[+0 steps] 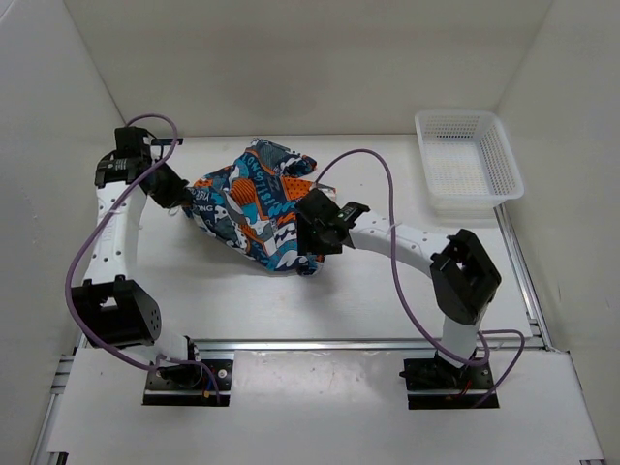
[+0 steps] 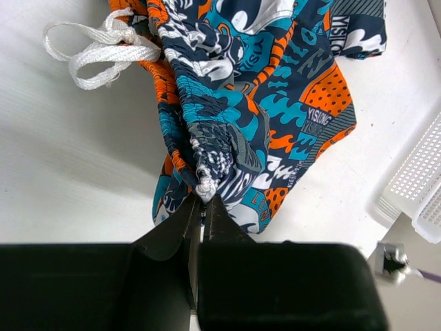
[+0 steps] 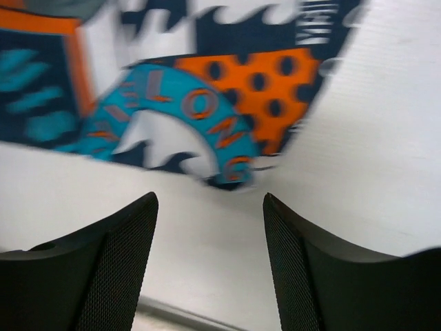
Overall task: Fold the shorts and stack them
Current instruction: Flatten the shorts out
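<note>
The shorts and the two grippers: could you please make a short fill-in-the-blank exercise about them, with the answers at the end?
1. The left gripper is ____ on the gathered edge of the shorts.
2. The right gripper is ____ and holds nothing.
3. The drawstring of the shorts is ____ in colour.
4. The mesh basket stands on the ____ side of the table.
Missing words: shut; open; white; right.

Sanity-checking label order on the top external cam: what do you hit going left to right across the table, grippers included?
left gripper (shut on the cloth) → shorts → right gripper (open, at the shorts' right end) → white mesh basket
</note>
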`<state>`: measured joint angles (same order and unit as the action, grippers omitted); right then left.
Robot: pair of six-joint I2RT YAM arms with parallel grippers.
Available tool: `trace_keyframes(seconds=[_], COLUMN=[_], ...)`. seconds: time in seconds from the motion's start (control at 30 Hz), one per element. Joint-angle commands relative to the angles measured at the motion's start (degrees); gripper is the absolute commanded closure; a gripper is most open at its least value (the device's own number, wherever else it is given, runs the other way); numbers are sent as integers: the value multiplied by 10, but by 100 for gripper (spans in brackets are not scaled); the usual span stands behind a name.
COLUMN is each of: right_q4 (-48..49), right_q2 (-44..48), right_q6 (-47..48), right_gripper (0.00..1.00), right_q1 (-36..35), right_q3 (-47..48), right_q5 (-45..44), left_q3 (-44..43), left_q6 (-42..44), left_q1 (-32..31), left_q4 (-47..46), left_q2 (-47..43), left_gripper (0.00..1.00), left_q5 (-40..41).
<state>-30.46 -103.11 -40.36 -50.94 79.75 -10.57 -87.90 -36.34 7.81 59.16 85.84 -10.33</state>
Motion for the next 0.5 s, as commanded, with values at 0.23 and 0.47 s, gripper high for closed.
trace_keyframes(seconds=[0.23,0.47], right_q4=[-59,-53], right_q2=[-64,-91], right_q6=[82,87], right_gripper=[37,41], right_q1=[1,1], right_q3=[10,24], right_q5=[-100,-99], left_q3=[-59,-70], left_q6=[10,15], left_q1=[2,7], left_q4=[19,25], left_q2=[3,8], left_gripper=[90,90], left_q5=[-6,-6])
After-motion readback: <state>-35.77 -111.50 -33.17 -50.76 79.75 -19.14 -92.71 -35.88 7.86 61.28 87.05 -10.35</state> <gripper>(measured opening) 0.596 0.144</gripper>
